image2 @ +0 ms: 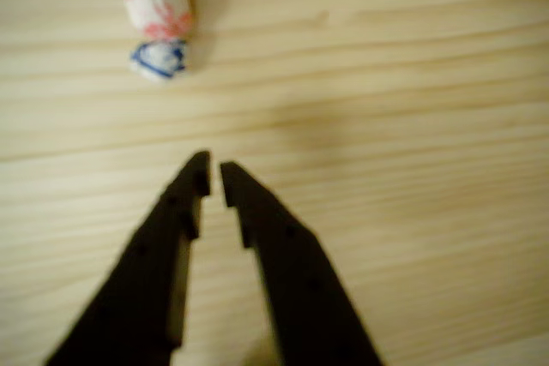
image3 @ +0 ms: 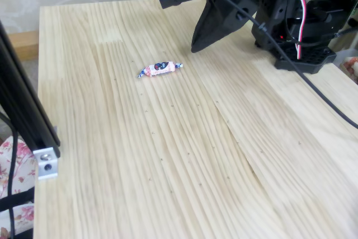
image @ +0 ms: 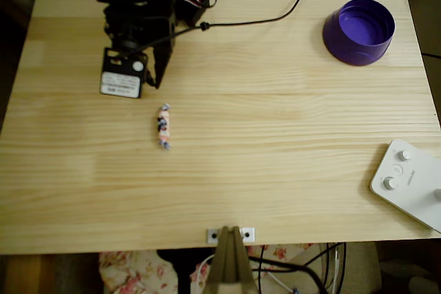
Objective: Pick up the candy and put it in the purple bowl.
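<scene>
Your candy point(image: 164, 127) lies flat on the table point(image: 275, 135), twisted ends showing.
Pinkish-white wrapper, blue and red specks; gripper point(image2: 214, 176) jaws nearly closed, holding nothing.

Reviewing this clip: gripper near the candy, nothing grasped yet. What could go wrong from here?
1. The gripper has its fingertips almost together and short of the candy; unless it opens first, it may just push the sweet along the table.
2. The candy is small and slim, so a slightly off-centre close could pinch only a twisted end and slip.
3. The purple bowl sits far across the table, so a weak grip could drop the candy on the way.
</scene>
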`<state>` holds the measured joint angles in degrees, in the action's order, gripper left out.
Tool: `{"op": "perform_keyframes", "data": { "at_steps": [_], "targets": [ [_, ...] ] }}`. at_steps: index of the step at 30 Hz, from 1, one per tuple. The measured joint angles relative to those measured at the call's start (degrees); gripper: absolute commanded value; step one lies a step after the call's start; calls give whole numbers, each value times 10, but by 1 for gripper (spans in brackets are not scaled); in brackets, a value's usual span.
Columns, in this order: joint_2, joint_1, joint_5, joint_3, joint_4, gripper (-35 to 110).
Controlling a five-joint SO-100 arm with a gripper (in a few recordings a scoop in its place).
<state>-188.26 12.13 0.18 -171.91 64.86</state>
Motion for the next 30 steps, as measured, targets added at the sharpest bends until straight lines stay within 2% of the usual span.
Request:
{"op": "perform_keyframes", "data": {
  "at_steps": [30],
  "targets": [
    [0,-9,0,0,0,-1]
  ]
}}
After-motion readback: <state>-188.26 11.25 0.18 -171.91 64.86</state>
